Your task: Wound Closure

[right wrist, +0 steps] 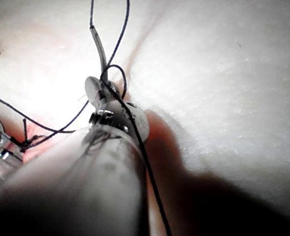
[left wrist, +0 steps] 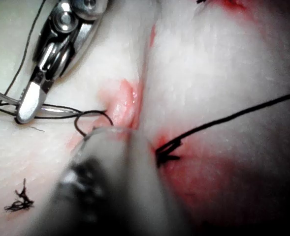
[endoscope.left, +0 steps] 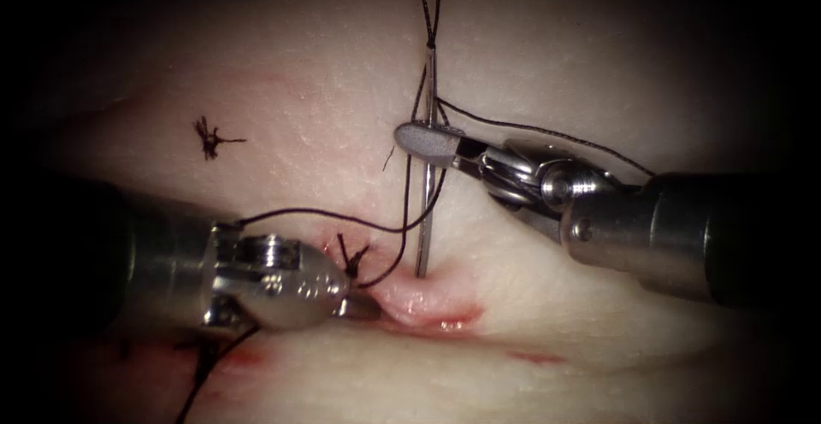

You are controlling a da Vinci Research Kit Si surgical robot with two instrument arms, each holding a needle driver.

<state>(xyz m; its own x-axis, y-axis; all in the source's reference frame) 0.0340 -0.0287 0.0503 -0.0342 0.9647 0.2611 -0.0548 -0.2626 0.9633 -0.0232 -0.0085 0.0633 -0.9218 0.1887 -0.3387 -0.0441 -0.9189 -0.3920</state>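
The tissue (endoscope.left: 599, 321) lies under both my arms, its cut (endoscope.left: 428, 309) wet with red fluid (endoscope.left: 457, 317). My right pincer (endoscope.left: 430, 144) pinches the needle (endoscope.left: 425, 219) at mid-curve, its tip touching the cut's upper lip. My left pincer (endoscope.left: 359, 306) is pressed together on tissue at the cut's left end. Thread (endoscope.left: 325, 214) trails between.

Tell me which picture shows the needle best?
The endoscope view: the needle runs nearly upright, held mid-curve by the right gripper, its tip at the tissue. The left wrist view shows a short piece of it by that gripper; the right wrist view, its thread end.
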